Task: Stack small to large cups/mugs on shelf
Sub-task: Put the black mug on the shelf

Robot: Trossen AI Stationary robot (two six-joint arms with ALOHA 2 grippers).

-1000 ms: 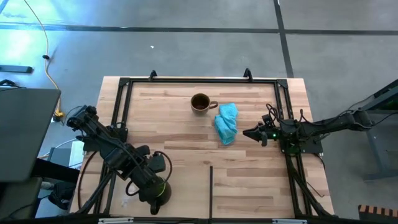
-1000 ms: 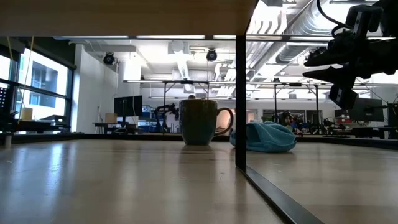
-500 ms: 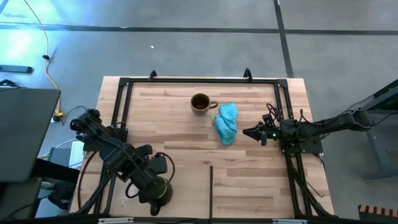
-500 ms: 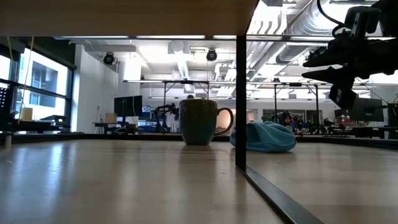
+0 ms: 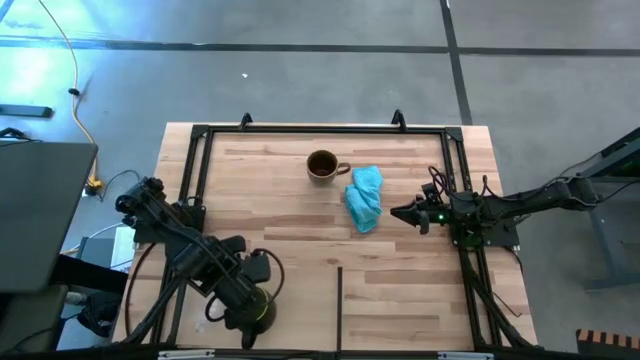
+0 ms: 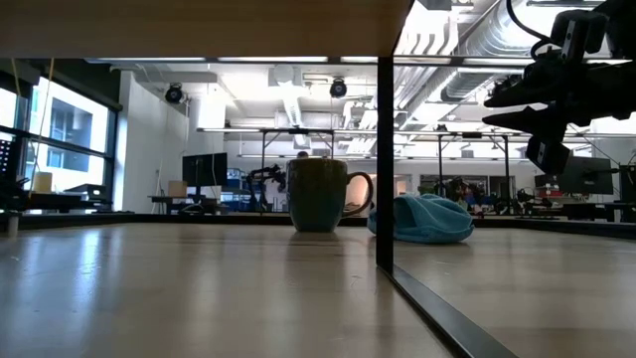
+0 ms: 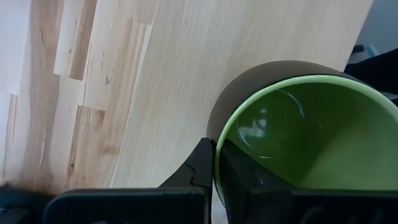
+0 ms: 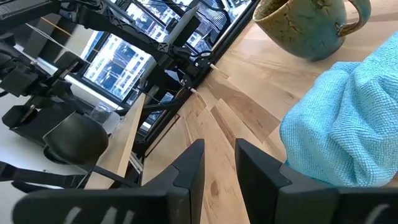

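Observation:
The green mug (image 5: 260,309), dark outside and green inside, is near the front left of the pale wooden shelf panel (image 5: 300,240). My left gripper (image 5: 248,306) is shut on it. The mug fills the right part of the left wrist view (image 7: 292,143). The brown mug (image 5: 322,165) stands upright on its base at the far middle, and also shows in the low view (image 6: 318,195). My right gripper (image 5: 402,213) is open and empty, just right of the light-blue cloth (image 5: 365,197). A small clear cup (image 8: 99,114) shows far off beside the green mug. My left gripper holds the green mug by its rim (image 7: 216,163), one finger inside the mug and one outside against the dark wall. The fingers come from above, slanting in from the table's left. The mug is upright with its mouth up. Whether its base is on the wood, I cannot tell.
Black metal frame rails (image 5: 190,200) run around the panel's left, far and right sides. A thin dark upright strip (image 6: 384,159) stands at the front middle and shows as a dark line from above (image 5: 340,300). Bare wood lies between the two arms.
My left arm has shifted slightly toward the table's near right, carrying the green mug with it. The mug has stayed upright in the hold.

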